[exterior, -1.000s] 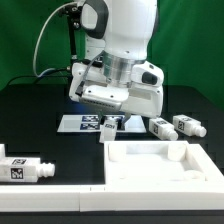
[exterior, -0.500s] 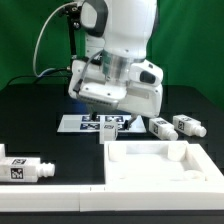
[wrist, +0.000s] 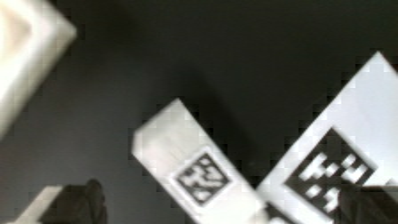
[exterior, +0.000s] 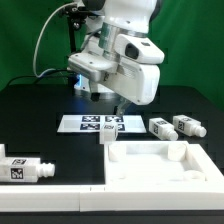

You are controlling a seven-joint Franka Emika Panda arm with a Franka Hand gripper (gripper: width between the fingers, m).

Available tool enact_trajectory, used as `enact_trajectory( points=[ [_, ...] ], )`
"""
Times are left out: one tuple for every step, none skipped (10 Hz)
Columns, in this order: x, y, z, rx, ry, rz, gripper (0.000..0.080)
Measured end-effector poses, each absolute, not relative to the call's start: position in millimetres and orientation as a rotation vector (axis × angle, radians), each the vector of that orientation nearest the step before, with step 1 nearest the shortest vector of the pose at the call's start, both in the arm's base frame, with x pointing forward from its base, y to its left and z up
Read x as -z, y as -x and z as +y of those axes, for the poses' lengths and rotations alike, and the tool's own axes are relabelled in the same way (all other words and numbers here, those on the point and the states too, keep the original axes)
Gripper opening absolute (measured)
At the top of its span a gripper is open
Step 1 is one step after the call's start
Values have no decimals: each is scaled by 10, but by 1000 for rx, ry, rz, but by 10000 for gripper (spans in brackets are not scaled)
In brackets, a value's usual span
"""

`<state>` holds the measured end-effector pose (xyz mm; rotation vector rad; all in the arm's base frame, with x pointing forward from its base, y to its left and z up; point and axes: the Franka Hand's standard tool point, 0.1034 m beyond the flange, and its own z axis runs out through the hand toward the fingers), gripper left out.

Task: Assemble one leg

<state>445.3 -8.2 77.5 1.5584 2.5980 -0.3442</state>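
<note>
- Exterior view: the gripper (exterior: 116, 102) is hanging above the marker board (exterior: 88, 122), tucked under the bulky white wrist. Its fingers are apart.
- The leg (exterior: 108, 137) nearest to it is sitting on the table just in front of the marker board, at the corner of the large white panel (exterior: 160, 168). It looks free, with nothing gripping it.
- Two more legs (exterior: 172, 127) are lying side by side toward the exterior view's right, and another leg (exterior: 25, 168) is lying well apart toward the exterior view's left.
- Wrist view: it is blurred, but the leg (wrist: 187, 160) is showing as a white block with a square tag sticker, just beside a tag of the marker board (wrist: 342, 150). A dark shape in one corner may be a fingertip (wrist: 68, 205); it is not touching the leg.
- Handling, as I judge it: the leg looks like light, stiff plastic, smooth and a bit slippery. The flat sides of the chunky body are the place to pinch it, leaving the narrow tip free.
- The table (exterior: 40, 120) is matte black and flat, and a green backdrop is standing behind the arm.
</note>
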Motion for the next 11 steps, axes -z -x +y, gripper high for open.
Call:
enact_trajectory(
  points=[
    [-786, -4551, -25, 337, -1762, 2425, 649],
    [-781, -4590, 17, 328, -1877, 2320, 649],
    [-777, -4589, 20, 326, -1889, 2311, 649],
    [-774, -4586, 25, 315, -1983, 2226, 649],
    [-773, -4584, 27, 308, -2046, 2163, 649],
    [-772, -4584, 27, 306, -2067, 2142, 649],
    [-771, -4583, 29, 297, -2131, 2072, 649],
    [-771, -4584, 29, 285, -2185, 2011, 649],
    [-773, -4590, 19, 244, -2299, 1884, 649],
    [-776, -4593, 10, 218, -2435, 1711, 649],
    [-779, -4604, 15, 186, -2554, 1537, 649]
  ],
)
